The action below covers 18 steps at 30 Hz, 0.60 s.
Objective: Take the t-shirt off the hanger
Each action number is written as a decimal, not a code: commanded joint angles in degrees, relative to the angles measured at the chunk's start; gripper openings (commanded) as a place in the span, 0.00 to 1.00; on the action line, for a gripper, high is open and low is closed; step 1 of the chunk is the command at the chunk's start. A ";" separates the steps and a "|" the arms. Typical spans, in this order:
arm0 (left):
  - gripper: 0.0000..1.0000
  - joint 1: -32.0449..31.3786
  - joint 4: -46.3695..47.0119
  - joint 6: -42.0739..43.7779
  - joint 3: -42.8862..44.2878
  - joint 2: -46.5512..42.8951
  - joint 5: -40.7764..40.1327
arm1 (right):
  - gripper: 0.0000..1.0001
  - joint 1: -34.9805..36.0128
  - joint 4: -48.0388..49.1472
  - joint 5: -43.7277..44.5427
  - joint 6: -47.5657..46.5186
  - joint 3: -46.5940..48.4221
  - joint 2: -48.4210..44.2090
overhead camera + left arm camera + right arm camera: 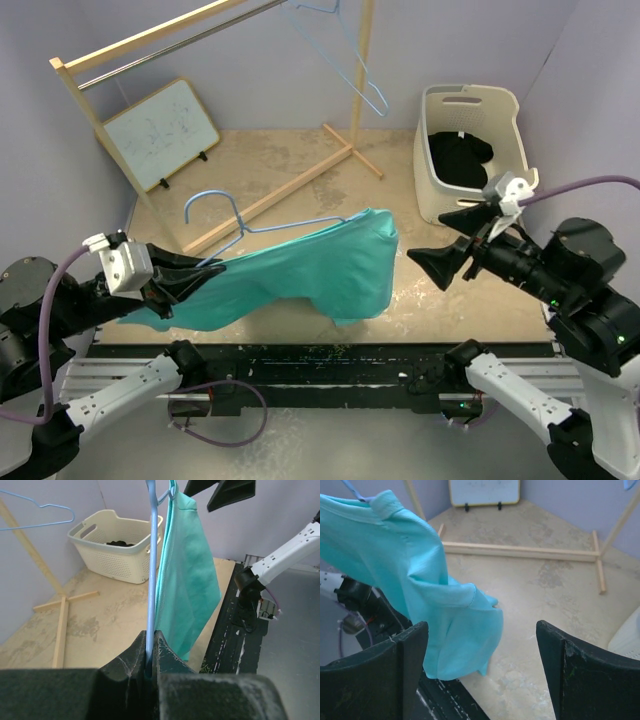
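Note:
A teal t-shirt hangs on a light blue wire hanger held above the table's near edge. My left gripper is shut on the hanger's wire, with the shirt draped to the right of the wire. My right gripper is open and empty, to the right of the shirt and apart from it. In the right wrist view the shirt hangs at the left, between and beyond my open fingers.
A wooden clothes rack stands at the back with another blue hanger on it. A whiteboard leans at the back left. A white laundry basket with dark clothing stands at the right.

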 commanded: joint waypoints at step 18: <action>0.00 -0.22 2.36 0.06 1.64 -0.51 3.81 | 0.82 0.23 10.46 -18.37 -2.06 -2.49 2.79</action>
